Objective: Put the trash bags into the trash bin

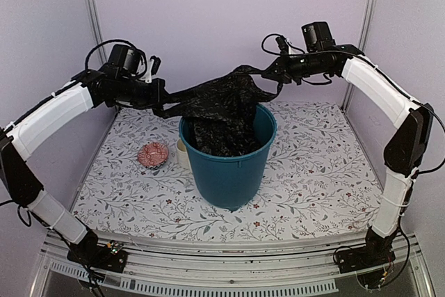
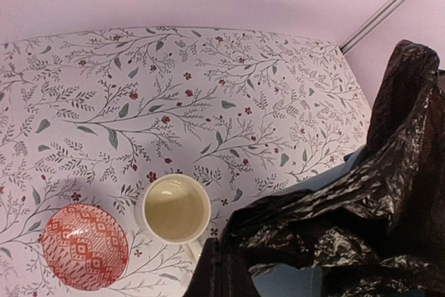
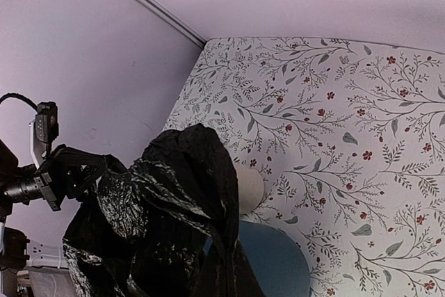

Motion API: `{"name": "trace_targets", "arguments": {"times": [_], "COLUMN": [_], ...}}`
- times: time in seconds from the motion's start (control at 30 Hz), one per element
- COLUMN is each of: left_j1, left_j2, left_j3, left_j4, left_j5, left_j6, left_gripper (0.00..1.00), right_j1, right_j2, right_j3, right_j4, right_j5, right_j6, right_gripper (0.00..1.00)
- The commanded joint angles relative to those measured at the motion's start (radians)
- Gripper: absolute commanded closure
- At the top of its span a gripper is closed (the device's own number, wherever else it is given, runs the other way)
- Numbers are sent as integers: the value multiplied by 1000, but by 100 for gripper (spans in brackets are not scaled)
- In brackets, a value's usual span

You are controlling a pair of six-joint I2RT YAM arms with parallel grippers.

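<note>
I find nothing I can read in any of my views: no words, labels, brand marks, numbers or signs.

This is looking like a robotics lab cell, not a home. A left arm (image 1: 52,119) and a right arm (image 1: 379,88), white and black, are standing bolted to a metal rail (image 1: 229,269) at the near edge of the surface (image 1: 313,186), with loose cables trailing from them. A camera (image 1: 318,35) is riding on the right wrist. Plain lilac panels (image 1: 208,12) are closing in the space, with metal posts (image 1: 90,5) running up between them. A floral-printed sheet is covering the surface. The only household things showing are a teal trash bin (image 1: 229,172), a black trash bag (image 1: 222,99), a cream mug (image 2: 176,208) and a red patterned bowl (image 1: 153,154).
</note>
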Motion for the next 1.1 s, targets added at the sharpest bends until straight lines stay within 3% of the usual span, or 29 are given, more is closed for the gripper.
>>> {"name": "trace_targets", "arguments": {"times": [0.0, 0.3, 0.7, 0.9, 1.0, 1.07], "left_j1": [10, 9, 9, 12, 21, 32], "left_j2": [-26, -89, -161, -232, -281, -309], "left_j3": [-30, -207, -372, -334, -291, -264], "left_j4": [-64, -80, 74, 42, -13, -52], "left_j5": [23, 227, 320, 271, 184, 129], "left_j6": [-27, -49, -127, -105, -110, -114], "left_gripper": [100, 100, 100, 61, 42, 31], "right_j1": [-9, -10, -9, -11, -11, -20], "right_j2": [4, -10, -113, -215, -277, -307], "right_j3": [-50, -233, -409, -386, -369, -346], "right_j4": [-12, -67, -61, -147, -223, -289], "right_j5": [-5, -46, -105, -117, -87, -54], "right_j6": [13, -17, -29, -32, -36, -53], "right_gripper": [98, 98, 97, 83, 61, 53]}}
